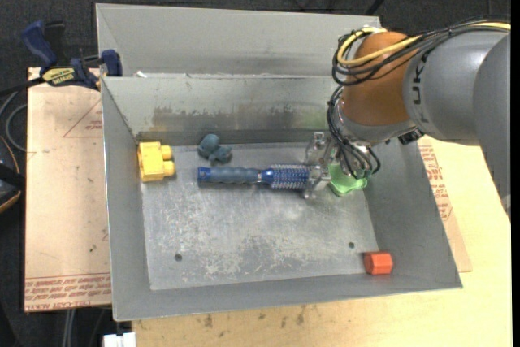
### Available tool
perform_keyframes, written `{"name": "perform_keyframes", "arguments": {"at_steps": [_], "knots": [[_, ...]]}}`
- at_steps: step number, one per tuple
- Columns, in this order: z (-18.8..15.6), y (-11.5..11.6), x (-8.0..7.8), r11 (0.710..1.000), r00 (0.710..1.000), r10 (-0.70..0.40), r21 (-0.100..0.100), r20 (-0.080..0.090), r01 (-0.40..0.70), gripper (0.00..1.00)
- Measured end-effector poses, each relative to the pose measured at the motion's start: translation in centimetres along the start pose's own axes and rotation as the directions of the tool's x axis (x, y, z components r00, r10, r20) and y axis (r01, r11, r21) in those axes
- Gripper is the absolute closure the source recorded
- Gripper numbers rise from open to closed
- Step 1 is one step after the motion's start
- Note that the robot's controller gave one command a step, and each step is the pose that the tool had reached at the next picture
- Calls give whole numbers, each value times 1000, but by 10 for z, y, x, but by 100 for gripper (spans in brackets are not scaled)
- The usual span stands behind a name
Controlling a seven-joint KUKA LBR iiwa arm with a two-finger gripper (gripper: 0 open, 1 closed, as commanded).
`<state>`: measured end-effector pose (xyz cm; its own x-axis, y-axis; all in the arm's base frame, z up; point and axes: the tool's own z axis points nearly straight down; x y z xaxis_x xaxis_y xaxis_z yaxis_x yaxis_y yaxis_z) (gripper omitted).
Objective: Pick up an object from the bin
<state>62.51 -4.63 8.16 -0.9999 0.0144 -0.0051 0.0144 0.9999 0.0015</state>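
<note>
Contents you can count in the bin: one blue brush, one yellow block left of its handle, one grey-blue lump just above the handle, one green piece near its bristle end, and one orange cube well apart, below and right of the brush. End effector sits between the bristle end and the green piece; you cannot tell whether it is apart or together.

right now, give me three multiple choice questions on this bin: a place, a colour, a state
1. Where in the bin is the orange block? A) view's lower-right corner B) by the back wall C) in the middle
2. What colour is the block at the left? A) green B) yellow C) white
3. How is the blue brush? A) standing upright B) hanging over the rim C) lying flat on the floor
Answers: 1 A, it sits alone in that corner; 2 B, plainly yellow; 3 C, it lies lengthwise, bristles toward the gripper.
</note>
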Motion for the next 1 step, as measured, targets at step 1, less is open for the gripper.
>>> {"name": "perform_keyframes", "arguments": {"at_steps": [1], "knots": [[-122, -9, -22, 1000, 1000, -16, 3, 7, 16, 100]]}}
